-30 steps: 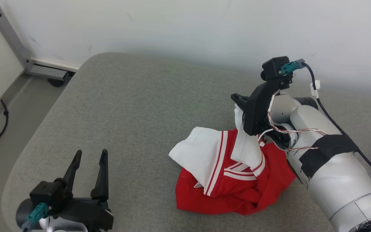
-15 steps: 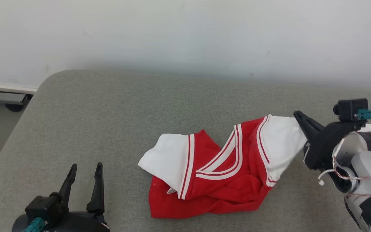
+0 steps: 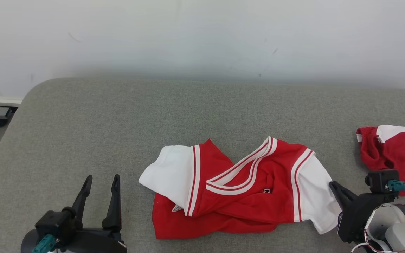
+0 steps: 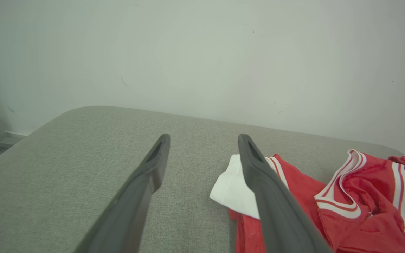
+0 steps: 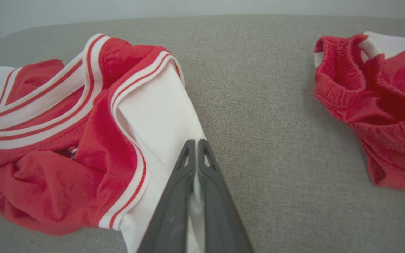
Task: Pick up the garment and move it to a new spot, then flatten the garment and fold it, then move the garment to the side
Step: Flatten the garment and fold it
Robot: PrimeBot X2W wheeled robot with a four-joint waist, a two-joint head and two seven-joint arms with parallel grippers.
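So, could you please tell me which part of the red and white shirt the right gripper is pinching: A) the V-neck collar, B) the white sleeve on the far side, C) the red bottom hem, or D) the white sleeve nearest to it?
D: in the right wrist view the right gripper is shut on the edge of the near white sleeve, with white cloth showing between its fingers.

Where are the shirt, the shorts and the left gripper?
shirt (image 3: 237, 207), head view, red front below the collar.
shorts (image 3: 396, 154), head view, red cloth near the middle.
left gripper (image 3: 103, 176), head view, between its fingertips.
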